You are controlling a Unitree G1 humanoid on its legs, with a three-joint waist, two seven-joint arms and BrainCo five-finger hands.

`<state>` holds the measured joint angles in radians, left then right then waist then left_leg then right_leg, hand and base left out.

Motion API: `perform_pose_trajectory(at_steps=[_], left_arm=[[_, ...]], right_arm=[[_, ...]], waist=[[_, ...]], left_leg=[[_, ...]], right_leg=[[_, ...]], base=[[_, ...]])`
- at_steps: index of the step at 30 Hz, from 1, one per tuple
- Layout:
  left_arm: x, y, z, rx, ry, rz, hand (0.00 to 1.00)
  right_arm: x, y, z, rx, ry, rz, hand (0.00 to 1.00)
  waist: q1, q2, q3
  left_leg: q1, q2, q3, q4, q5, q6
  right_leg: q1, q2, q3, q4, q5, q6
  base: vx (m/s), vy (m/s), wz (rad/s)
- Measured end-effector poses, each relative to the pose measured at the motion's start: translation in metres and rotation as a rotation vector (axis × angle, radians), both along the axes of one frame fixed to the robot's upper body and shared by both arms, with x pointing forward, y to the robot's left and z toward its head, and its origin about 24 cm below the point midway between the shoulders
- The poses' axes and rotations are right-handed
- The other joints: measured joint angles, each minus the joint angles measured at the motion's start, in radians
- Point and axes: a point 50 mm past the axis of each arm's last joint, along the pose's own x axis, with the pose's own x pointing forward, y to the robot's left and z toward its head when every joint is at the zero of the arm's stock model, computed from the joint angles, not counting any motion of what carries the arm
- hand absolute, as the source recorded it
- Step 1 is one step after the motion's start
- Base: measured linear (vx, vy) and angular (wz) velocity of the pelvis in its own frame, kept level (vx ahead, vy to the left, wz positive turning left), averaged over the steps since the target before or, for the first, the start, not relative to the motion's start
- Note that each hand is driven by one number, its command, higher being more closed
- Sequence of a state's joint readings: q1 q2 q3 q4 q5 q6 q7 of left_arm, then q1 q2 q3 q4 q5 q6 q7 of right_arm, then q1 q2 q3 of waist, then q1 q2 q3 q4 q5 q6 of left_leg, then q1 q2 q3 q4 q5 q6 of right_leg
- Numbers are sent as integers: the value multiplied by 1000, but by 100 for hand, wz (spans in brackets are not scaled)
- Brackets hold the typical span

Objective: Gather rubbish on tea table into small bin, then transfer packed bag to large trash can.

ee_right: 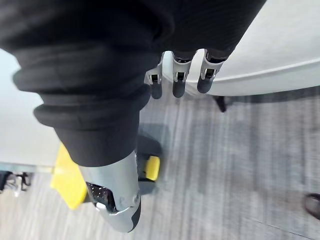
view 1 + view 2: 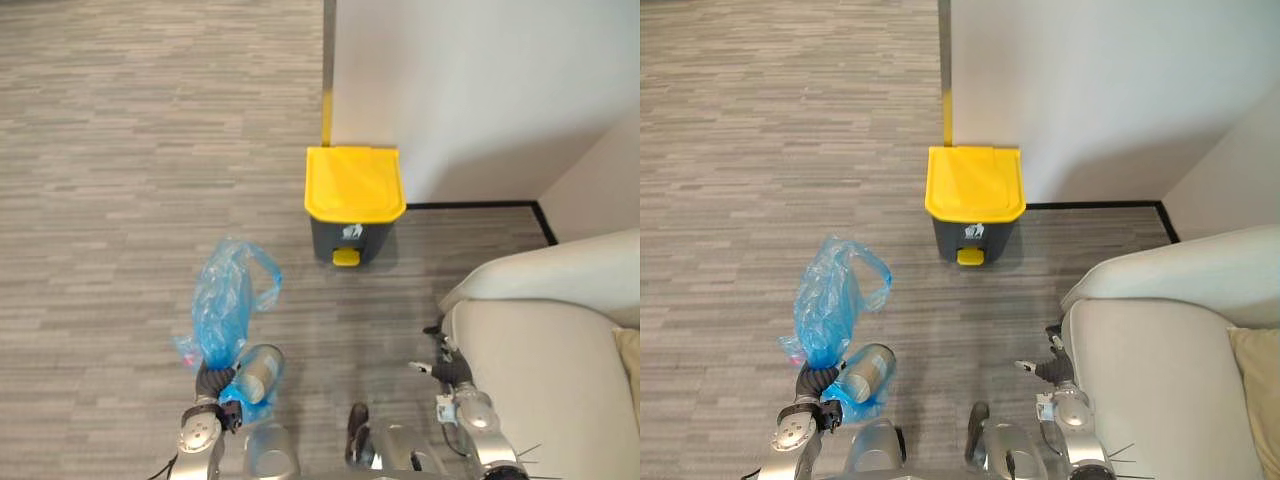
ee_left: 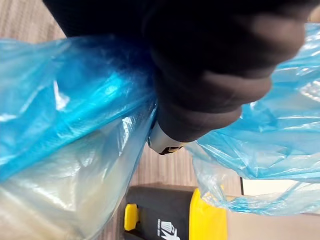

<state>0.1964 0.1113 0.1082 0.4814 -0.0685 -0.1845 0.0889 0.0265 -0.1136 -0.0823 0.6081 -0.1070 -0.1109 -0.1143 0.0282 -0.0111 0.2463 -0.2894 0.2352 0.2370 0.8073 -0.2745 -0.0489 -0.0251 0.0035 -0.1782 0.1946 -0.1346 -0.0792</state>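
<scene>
A blue plastic bag (image 2: 225,300) hangs over the grey floor in front of me, its loose top flopping up. My left hand (image 2: 212,382) is shut round its gathered neck, and the blue film (image 3: 60,100) bulges on both sides of the hand. A pale cylindrical piece of rubbish (image 2: 258,372) shows through the bag beside the hand. The large trash can (image 2: 355,185), dark grey with a shut yellow lid and a yellow pedal (image 2: 346,257), stands against the white wall ahead, a little to the right of the bag. My right hand (image 2: 447,368) hangs low on the right with relaxed fingers (image 1: 180,80), holding nothing.
A cream sofa (image 2: 560,340) fills the lower right, right beside my right hand. The white wall (image 2: 480,90) rises behind the can, with a black skirting line at its foot. Grey striped carpet (image 2: 120,150) stretches to the left and ahead.
</scene>
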Motion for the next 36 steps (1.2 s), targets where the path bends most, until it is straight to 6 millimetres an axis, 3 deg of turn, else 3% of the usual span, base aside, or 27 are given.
perform_pose_trajectory(at_steps=[2,3,4,5,6,7,8,9,10,11,12,14,17,18,19,20,22,23,25,27,28,29,31,36], left_arm=[[-1,-1,-1,-10,2,12,100],[-2,-2,-1,-13,3,14,100],[-4,-1,-3,-15,8,23,100],[-2,2,-1,-5,3,25,100],[2,2,2,-4,-11,22,100],[8,-2,4,-12,-28,16,100],[5,-3,2,-16,-16,16,100],[2,-2,0,-14,-5,17,100],[-2,0,-1,-5,10,11,100],[-3,2,-1,5,15,8,100],[-8,8,-2,28,30,5,100],[-10,14,-2,46,38,9,100],[-6,18,1,62,30,1,100],[-7,21,2,77,29,1,100],[-7,14,-3,58,46,-7,100],[-7,12,-4,56,45,-12,100],[-12,6,-8,35,60,-11,100],[-11,2,-9,23,63,-15,100],[-9,1,-9,19,58,-19,100],[-10,-2,-11,14,68,-33,100],[-11,-6,-12,10,73,-45,100],[-12,-6,-14,7,81,-46,100],[-14,-4,-14,15,89,-50,100],[-14,-10,-16,12,97,-81,100]], right_arm=[[-5,-9,-4,-6,23,-48,0],[-7,-12,-6,-13,33,-62,0],[-10,-16,-8,-20,51,-71,0],[-15,-13,-11,-10,65,-75,0],[-17,-13,-12,-10,69,-75,0],[-21,-17,-14,-13,82,-86,0],[-20,-17,-15,-9,85,-93,0],[-20,-16,-15,-6,86,-92,0],[-21,-13,-17,2,91,-89,0],[-23,-11,-19,7,100,-89,0],[-25,-6,-22,19,114,-85,0],[-22,-1,-22,26,110,-67,0],[-20,1,-21,23,108,-54,0],[-23,1,-22,18,116,-52,0],[-28,-7,-25,-4,137,-57,0],[-30,-9,-26,-10,148,-58,0],[-27,-14,-23,-26,134,-56,0],[-27,-19,-22,-33,133,-67,0],[-31,-22,-23,-37,141,-77,0],[-36,-23,-25,-28,151,-99,0],[-41,-27,-26,-34,161,-113,0],[-44,-31,-27,-38,171,-126,0],[-45,-21,-29,-9,169,-125,0],[-46,-22,-30,10,167,-155,0]], waist=[[20,6,-2],[20,14,-6],[28,24,-11],[32,-6,-20],[32,-18,-27],[29,-24,-29],[20,-25,-30],[12,-25,-29],[7,-31,-28],[6,-32,-27],[-2,-32,-28],[-10,-35,-29],[-16,-32,-28],[-12,-52,-40],[-18,-24,-45],[-15,-17,-52],[-14,10,-74],[-18,17,-80],[-18,19,-81],[-15,12,-83],[-22,23,-89],[-17,38,-97],[-15,17,-104],[-12,12,-102]], left_leg=[[-9,-49,-3,-362,55,-37],[-9,-59,-2,-451,103,-32],[8,-65,-8,-516,294,-3],[21,-97,9,-508,299,43],[19,-117,10,-502,279,52],[14,-141,9,-470,220,66],[32,-164,12,-443,171,84],[49,-175,13,-438,153,85],[98,-200,14,-434,118,98],[123,-207,14,-428,104,106],[179,-210,9,-422,72,115],[221,-212,-1,-441,60,117],[271,-202,-44,-478,60,103],[282,-216,-50,-473,48,80],[297,-203,-74,-464,28,51],[295,-194,-72,-459,29,50],[302,-166,-71,-474,32,44],[310,-167,-71,-492,51,15],[320,-170,-71,-473,67,-11],[307,-179,-69,-465,24,12],[311,-160,-67,-574,59,-9],[326,-147,-68,-615,99,-5],[308,-167,-66,-599,100,-6],[263,-184,-46,-531,100,-6]], right_leg=[[69,-11,39,-32,-17,49],[82,-10,42,-32,-28,63],[105,-12,51,-25,-57,94],[117,-51,48,-18,-77,124],[113,-71,42,-6,-87,137],[97,-105,42,60,-112,177],[50,-140,43,212,-131,209],[14,-157,44,325,-131,214],[-64,-206,47,548,-84,249],[-95,-225,46,641,-86,244],[-145,-234,42,740,-120,214],[-196,-226,20,720,-143,183],[-224,-134,3,344,-130,158],[-212,-114,20,167,23,106],[-182,-103,6,150,72,93],[-170,-94,3,134,76,88],[-127,-69,-10,44,88,84],[-98,-66,-17,-8,101,86],[-48,-66,-15,-71,121,90],[1,-90,-17,-102,127,94],[16,-89,-28,-111,130,99],[26,-78,-34,-129,133,117],[32,-95,-43,-148,143,132],[38,-125,-67,-150,144,133]], base=[[443,122,-56],[460,190,-50],[557,252,-36],[472,215,-23],[464,200,11],[331,163,20],[483,246,17],[461,230,14],[400,176,17],[505,142,26],[416,83,25],[353,30,28],[377,-47,45],[419,-72,57],[418,-57,45],[273,-33,21],[258,-69,-6],[254,-51,5],[226,15,1],[169,76,10],[137,123,10],[113,113,2],[70,129,12],[-12,72,20]])
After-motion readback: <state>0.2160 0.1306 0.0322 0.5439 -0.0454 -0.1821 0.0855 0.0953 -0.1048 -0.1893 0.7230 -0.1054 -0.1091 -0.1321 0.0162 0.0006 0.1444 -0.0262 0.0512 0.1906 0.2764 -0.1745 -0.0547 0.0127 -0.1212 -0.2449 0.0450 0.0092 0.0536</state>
